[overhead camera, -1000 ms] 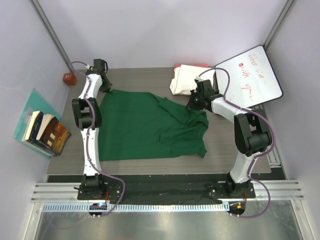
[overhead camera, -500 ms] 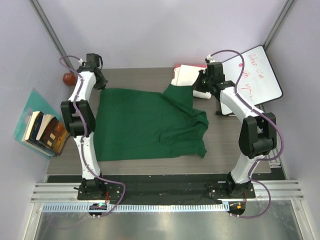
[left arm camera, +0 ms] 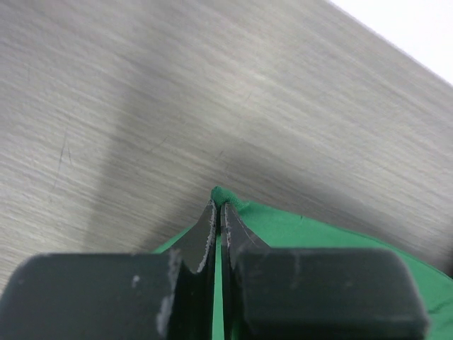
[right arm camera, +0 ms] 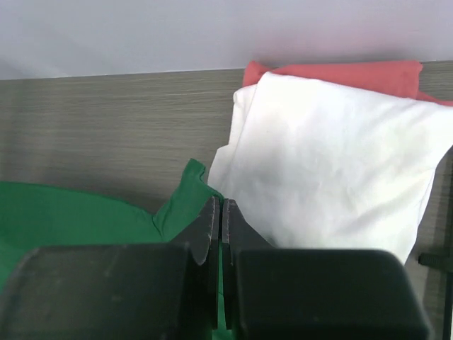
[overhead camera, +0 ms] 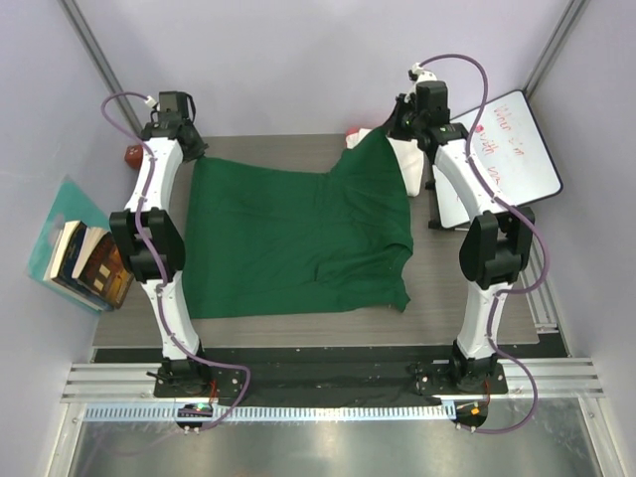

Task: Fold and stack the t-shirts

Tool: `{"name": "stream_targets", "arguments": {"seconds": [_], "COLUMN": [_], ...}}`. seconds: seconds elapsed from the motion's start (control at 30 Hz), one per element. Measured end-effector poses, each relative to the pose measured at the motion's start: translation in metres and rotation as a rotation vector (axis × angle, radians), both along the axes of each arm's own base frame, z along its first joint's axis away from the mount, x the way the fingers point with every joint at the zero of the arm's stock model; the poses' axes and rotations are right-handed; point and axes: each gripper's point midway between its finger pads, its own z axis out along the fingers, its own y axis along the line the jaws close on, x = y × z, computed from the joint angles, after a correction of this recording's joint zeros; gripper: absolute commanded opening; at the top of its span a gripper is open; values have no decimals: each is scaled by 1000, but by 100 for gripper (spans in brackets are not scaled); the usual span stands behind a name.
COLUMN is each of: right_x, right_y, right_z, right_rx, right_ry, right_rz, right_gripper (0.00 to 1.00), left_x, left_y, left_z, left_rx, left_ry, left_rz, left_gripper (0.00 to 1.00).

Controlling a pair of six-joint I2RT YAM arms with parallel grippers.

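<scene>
- Left end effector (left arm camera: pixel 218 207) clamped on green shirt's (overhead camera: pixel 288 238) far-left corner.
- Right end effector (right arm camera: pixel 218 203) clamped on the shirt's far-right corner.
- White bundle (right arm camera: pixel 333 156) beside that corner, red cloth (right arm camera: pixel 340 74) beneath.

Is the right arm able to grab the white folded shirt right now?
Probably not yet: the white shirt is close, but the right gripper is shut on the green shirt corner.

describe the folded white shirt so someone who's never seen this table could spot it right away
Find the whiteboard with red writing at the far right corner of the table. Just left of it, at the far edge, a cream-white shirt lies folded on a red-pink cloth. It is the only pale, folded bundle; the green shirt beside it is dark and spread out.
</scene>
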Motion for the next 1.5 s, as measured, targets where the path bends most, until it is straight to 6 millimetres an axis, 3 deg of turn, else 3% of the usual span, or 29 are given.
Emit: {"name": "stream_targets", "arguments": {"seconds": [0.17, 0.33, 0.47, 0.57, 0.7, 0.83, 1.13, 1.23, 1.5], "right_x": [19, 23, 23, 17, -4, -42, -116, -132, -170], "right_y": [-4, -8, -7, -2, 3, 8, 7, 5, 2], "right_z": [-16, -15, -7, -16, -38, -52, -33, -41, -85], "right_rx": [-30, -56, -39, -19, -21, -34, -17, -15, -18], "right_ry": [34, 39, 27, 51, 120, 184, 183, 204, 329], "right_rz": [3, 11, 33, 61, 88, 105, 117, 114, 116], "right_gripper": [1, 1, 1, 1, 1, 1, 1, 1, 1], "left_x": [5, 4, 0, -19, -59, -91, -110, -117, -130], "left_y": [1, 1, 1, 0, -2, -2, 9, 14, 23], "left_z": [13, 12, 5, -11, -30, -28, -2, -8, -40], "left_rx": [9, 12, 13, 9, 4, 8, 59, 81, 123], "left_ry": [-33, -28, -8, 40, 112, 127, 84, 121, 252], "left_rz": [-6, -9, -12, -12, -8, -3, 43, 63, 90], "left_gripper": [0, 0, 0, 0, 0, 0, 0, 0, 0]}}
